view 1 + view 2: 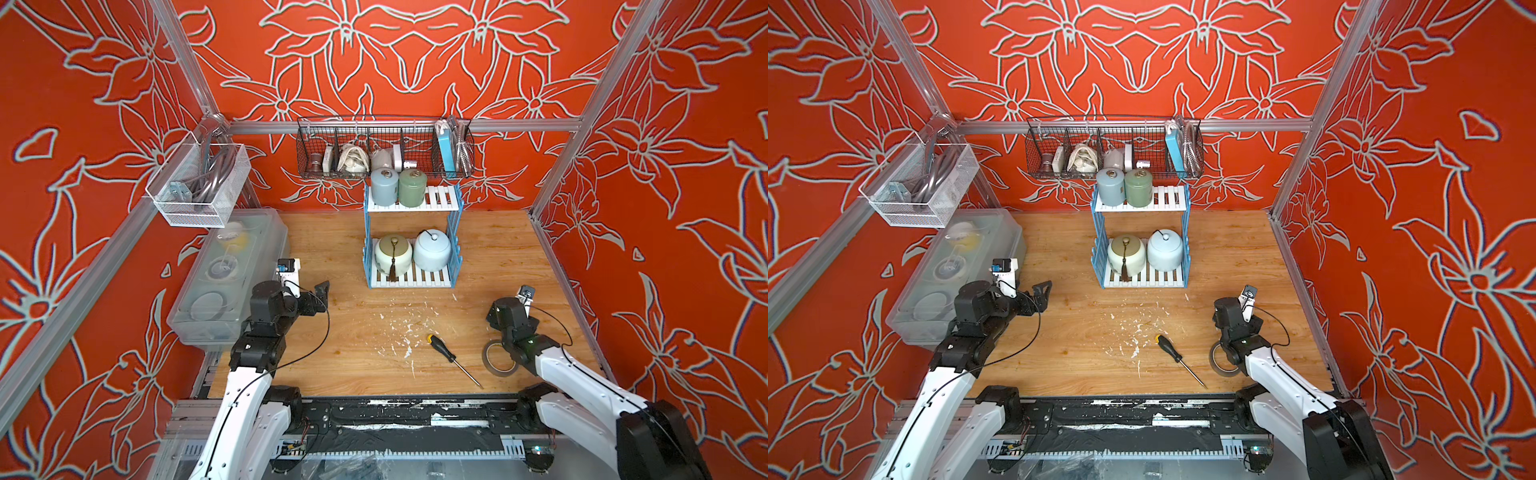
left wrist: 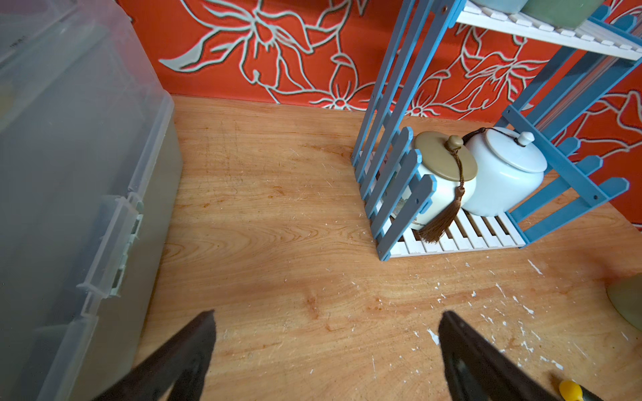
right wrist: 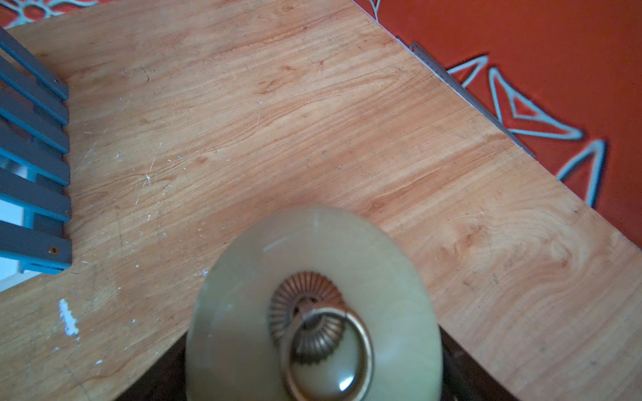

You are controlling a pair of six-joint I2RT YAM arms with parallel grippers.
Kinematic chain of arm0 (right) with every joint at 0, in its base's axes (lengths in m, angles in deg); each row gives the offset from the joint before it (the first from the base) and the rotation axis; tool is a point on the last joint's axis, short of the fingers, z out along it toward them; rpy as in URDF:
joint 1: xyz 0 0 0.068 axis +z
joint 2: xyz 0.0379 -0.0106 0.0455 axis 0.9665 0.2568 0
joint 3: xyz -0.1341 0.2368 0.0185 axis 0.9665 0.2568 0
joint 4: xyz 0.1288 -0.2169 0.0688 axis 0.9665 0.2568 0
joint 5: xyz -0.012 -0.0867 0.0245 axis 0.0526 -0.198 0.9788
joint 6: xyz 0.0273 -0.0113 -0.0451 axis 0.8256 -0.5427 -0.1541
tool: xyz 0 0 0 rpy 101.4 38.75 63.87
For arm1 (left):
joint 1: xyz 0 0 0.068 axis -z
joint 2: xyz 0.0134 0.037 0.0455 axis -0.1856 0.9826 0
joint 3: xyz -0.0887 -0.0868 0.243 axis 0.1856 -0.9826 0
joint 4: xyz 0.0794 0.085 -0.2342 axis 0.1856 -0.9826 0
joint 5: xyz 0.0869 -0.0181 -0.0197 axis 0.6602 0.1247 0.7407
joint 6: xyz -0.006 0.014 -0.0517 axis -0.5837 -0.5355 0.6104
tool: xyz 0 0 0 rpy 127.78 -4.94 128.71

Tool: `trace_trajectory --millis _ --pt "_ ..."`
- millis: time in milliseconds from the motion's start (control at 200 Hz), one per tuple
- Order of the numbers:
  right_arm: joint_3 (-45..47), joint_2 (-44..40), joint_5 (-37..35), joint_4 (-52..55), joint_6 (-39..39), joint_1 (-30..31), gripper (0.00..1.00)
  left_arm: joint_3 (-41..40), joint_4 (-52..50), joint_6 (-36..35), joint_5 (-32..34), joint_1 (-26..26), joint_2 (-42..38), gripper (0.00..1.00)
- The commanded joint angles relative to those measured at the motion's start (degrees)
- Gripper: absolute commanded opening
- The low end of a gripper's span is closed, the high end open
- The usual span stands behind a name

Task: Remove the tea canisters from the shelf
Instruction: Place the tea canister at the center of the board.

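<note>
Tea canisters [image 1: 384, 187] sit 2 per shelf [image 1: 440, 198] tier; right claw [image 3: 314, 389] grips 1 canister [image 3: 312, 250].

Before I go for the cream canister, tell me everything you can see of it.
The cream canister is a squat, rounded jar that looks like glazed ceramic, with a flat olive-tan lid and small knob. A brown cord runs from the knob to a tassel hanging down its front to the white slats. It stands upright, lid on, on the lower tier of the shelf, next to the blue picket side and beside the pale blue canister, seemingly touching it.
</note>
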State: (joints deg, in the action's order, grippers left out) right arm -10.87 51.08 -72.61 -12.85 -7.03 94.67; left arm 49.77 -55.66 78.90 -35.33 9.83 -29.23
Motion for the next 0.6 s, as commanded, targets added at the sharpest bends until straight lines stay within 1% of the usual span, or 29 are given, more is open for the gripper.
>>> trace_trajectory --millis 0,45,130,235,370,470,596 --pt "-1.59 -0.15 -2.29 -0.71 0.70 -0.35 0.90 -0.48 1.23 -0.44 -0.89 -0.33 -0.74 0.99" --pt "-1.76 -0.16 -2.56 -0.19 1.15 -0.31 0.95 -0.27 0.77 -0.43 -0.71 -0.46 -0.52 0.99" --pt "-1.93 -0.41 -2.48 0.57 1.50 -0.36 0.99 -0.46 0.67 -0.69 -0.16 -0.40 -0.46 0.99" --pt "-1.42 -0.58 -2.18 -0.60 0.75 -0.37 0.99 -0.54 1.30 -0.44 -1.07 -0.36 -0.76 0.99" --pt "-2.05 -0.79 -2.87 1.42 1.97 -0.35 0.99 -0.48 0.72 -0.52 -0.52 -0.47 -0.36 0.99" --pt "-1.29 -1.36 -2.92 -0.07 1.17 -0.37 0.99 -0.63 1.44 -0.52 -1.21 -0.38 -0.67 0.99" --pt "-1.67 -2.70 -3.73 2.05 1.96 -0.39 0.99 -0.40 0.92 -0.43 -0.65 -0.65 -0.08 0.99"
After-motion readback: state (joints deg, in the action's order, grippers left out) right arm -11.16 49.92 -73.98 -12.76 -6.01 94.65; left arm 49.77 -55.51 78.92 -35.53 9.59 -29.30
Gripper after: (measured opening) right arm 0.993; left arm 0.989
